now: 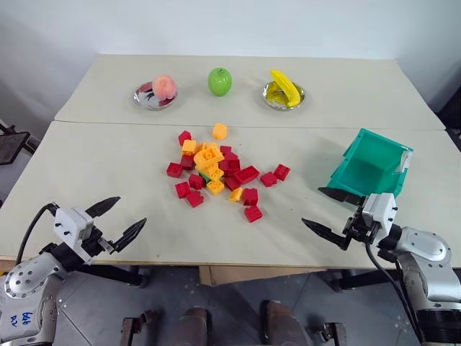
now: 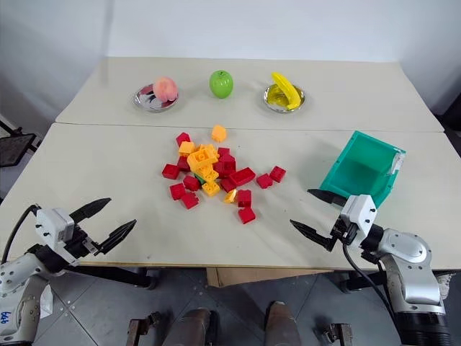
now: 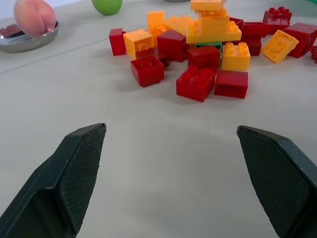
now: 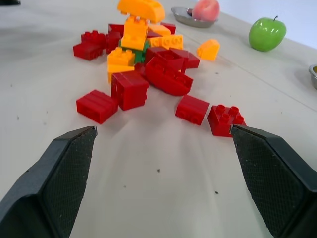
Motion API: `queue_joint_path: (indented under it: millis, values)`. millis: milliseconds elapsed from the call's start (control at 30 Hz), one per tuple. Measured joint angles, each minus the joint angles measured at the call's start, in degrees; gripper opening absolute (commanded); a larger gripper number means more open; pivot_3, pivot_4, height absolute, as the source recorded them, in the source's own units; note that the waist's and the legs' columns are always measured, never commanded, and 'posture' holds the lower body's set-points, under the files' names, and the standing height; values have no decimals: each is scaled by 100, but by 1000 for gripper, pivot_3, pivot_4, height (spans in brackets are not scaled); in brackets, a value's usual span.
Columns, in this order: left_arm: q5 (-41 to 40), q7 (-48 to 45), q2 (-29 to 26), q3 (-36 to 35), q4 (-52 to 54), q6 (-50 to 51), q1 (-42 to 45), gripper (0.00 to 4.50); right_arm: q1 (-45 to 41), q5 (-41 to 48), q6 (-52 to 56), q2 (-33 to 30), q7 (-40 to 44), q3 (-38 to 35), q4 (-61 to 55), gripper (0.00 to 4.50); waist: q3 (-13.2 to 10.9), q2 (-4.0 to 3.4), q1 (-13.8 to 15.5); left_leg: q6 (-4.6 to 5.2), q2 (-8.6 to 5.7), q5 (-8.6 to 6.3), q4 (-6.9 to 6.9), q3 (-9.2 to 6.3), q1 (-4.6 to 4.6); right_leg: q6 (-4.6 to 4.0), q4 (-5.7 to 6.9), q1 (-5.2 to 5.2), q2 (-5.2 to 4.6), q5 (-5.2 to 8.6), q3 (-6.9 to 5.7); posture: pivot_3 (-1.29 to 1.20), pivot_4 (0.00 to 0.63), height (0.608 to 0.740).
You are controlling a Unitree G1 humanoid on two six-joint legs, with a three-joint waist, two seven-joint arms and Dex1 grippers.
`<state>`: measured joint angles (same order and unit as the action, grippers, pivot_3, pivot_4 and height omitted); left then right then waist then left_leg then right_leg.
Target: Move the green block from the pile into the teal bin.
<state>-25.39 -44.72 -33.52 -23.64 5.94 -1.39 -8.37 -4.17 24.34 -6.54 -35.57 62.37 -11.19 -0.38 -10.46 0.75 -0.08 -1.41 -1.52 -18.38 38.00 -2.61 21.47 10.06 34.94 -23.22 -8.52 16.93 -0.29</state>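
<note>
**Block buried, neither gripper on it yet**

The green block [image 3: 208,45] sits inside the pile [image 1: 216,173], near the middle of the table [image 1: 108,158]. Little of it shows: a dark-green sliver tucked under stacked yellow bricks [image 3: 213,27] and hemmed by red bricks [image 3: 203,57] on its near side. In the right wrist view it is the same thin green patch [image 4: 138,55] between yellow and red pieces. Its full shape cannot be made out.

The task looks to be at its start: the reach has not begun. The left gripper [image 1: 119,220] hovers at the near-left edge of the table, jaws spread wide and empty. The right gripper [image 1: 328,213] hovers at the near-right, also wide and empty, just in front of the bin [image 1: 371,169], which lies to the right of the pile with its cut-away front facing the pile.

The next move probably calls for one gripper to travel to the pile and either clear or work around the covering bricks, since a straight pinch risks catching yellow or red pieces instead. The right arm is nearer the bin, but the left seems the likelier choice.
</note>
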Motion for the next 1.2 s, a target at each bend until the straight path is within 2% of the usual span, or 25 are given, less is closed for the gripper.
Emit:
queue_joint_path:
  millis: [200,367,500,533,667,833,1000,1067,1200]
  values:
    - [0,79,-2,8,8,78,123,4500,-56,-38,-89,1,42,1,105,4494,0,0,0,0,0,0,0,1,0,0,0,0,0,0,0,0,150,740]
    - [-247,-408,-212,245,59,400,313,4500,-122,111,-2,80,-56,-50,65,4494,0,0,-2,-1,0,0,0,1,-1,0,2,0,0,0,0,0,150,740]
    - [-458,-803,-238,531,319,472,519,4500,-96,478,340,50,-178,-105,-428,4494,-1,-2,4,-1,3,-1,1,0,0,-1,1,0,0,0,0,0,150,740]
    - [-511,-867,-239,591,392,506,603,4115,-69,500,367,-7,-165,-108,-563,4500,-1,-2,7,-2,3,-1,1,-1,0,-1,0,1,0,0,0,0,150,740]
    - [-476,-1331,-235,1024,395,324,1014,3138,248,414,323,-194,-71,-130,-734,4500,-1,-2,16,-1,1,-2,2,-1,-4,-1,-8,14,0,0,-5,0,150,740]
    - [-324,-1548,-11,1446,-76,128,1654,1571,471,187,64,-228,-28,-159,-544,4500,-1,-2,6,-1,1,-2,2,0,-19,-1,-5,29,4,0,-6,0,150,740]
    - [151,-1733,395,2366,-895,167,2740,27,490,148,17,-229,-119,-253,-528,4500,-1,-2,19,1,-1,-3,9,-5,-24,2,-1,48,5,-2,-12,0,150,740]
    - [497,-1697,540,2649,-1267,115,3086,27,514,140,19,-228,-172,-281,-543,4500,-1,-2,20,3,-2,-4,7,-5,-26,3,3,50,5,-2,-13,0,150,740]
    - [1247,-1062,1107,3077,-2538,206,4174,27,457,94,37,-205,-312,-224,-738,4500,-2,0,52,4,-4,-4,15,-8,-20,9,-3,54,5,-5,-19,0,150,740]
